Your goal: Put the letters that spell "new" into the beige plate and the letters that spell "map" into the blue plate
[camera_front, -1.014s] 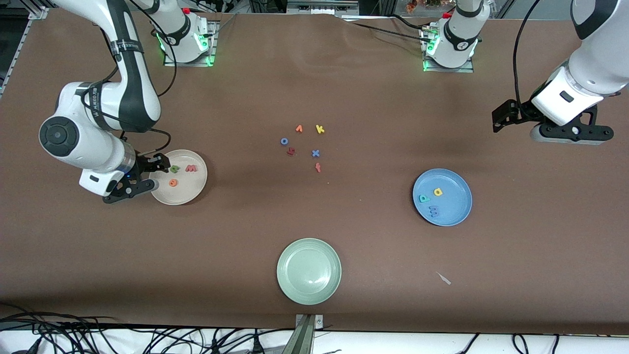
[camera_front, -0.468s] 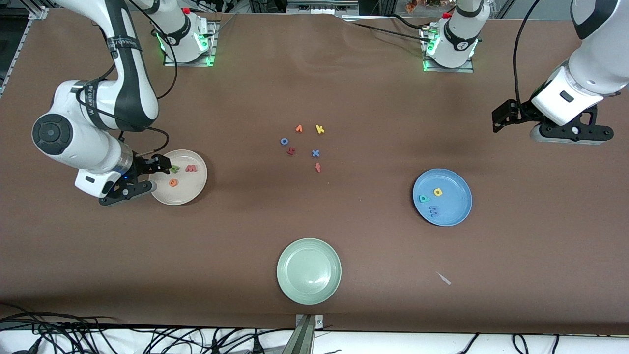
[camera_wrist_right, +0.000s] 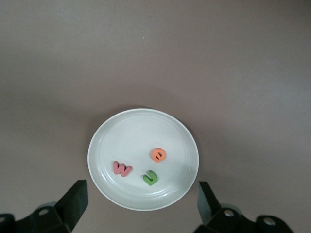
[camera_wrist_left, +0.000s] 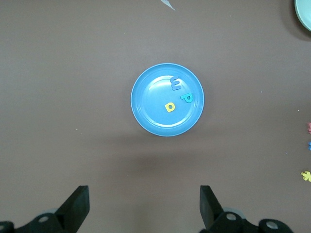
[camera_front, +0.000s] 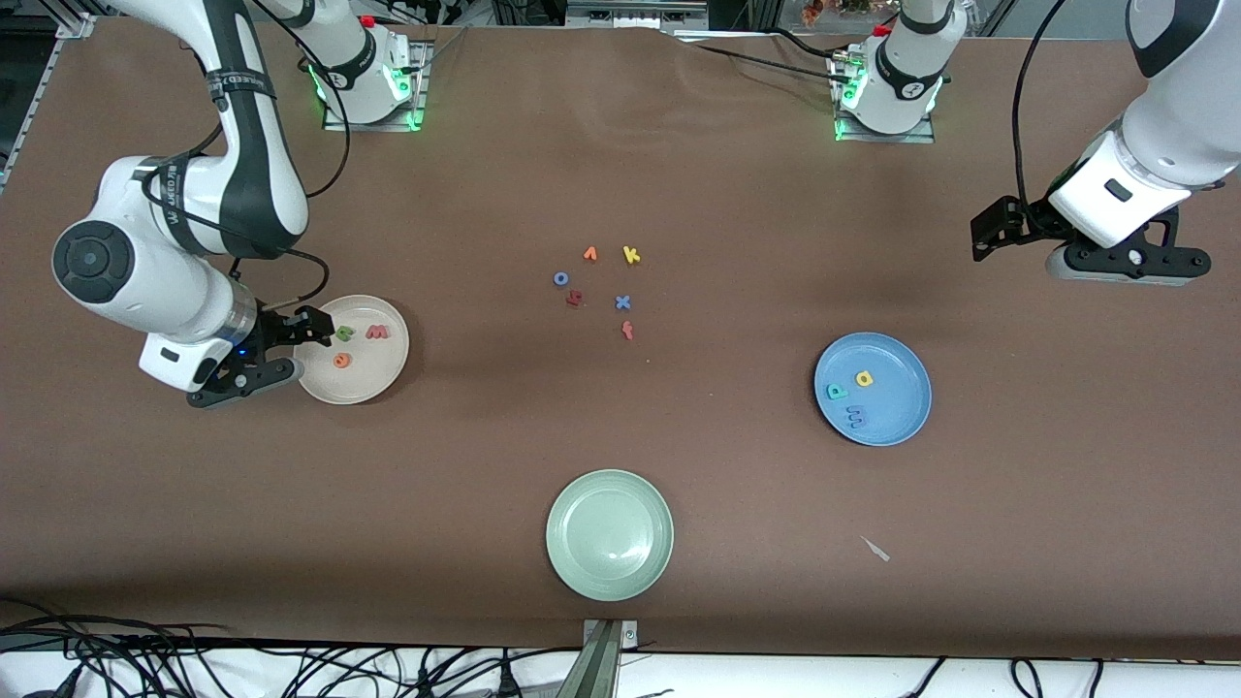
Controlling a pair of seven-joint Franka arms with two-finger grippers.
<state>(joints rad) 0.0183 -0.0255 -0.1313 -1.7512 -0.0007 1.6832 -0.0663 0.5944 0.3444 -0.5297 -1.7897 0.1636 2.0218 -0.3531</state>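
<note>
The beige plate [camera_front: 373, 383] lies toward the right arm's end of the table. In it are a green n [camera_front: 344, 333], a red w [camera_front: 377, 333] and an orange e [camera_front: 341, 361]. My right gripper [camera_front: 247, 380] hovers open and empty over the plate's rim; the right wrist view shows the plate [camera_wrist_right: 131, 136] just ahead of the gripper [camera_wrist_right: 141, 199]. The blue plate [camera_front: 897, 388] holds a yellow a [camera_front: 863, 379], a teal p [camera_front: 836, 392] and a blue m [camera_front: 856, 416]. My left gripper [camera_front: 1129, 264] waits open and empty, high over its own end of the table.
Several loose letters lie mid-table, among them a yellow k [camera_front: 631, 255], a blue o [camera_front: 560, 279], a blue x [camera_front: 622, 302] and a red f [camera_front: 628, 331]. A pale green plate [camera_front: 609, 534] sits nearest the front camera. A small pale scrap [camera_front: 876, 550] lies near it.
My right gripper has backed a little off the beige plate toward its own end of the table. The left arm and all letters have stayed put.
</note>
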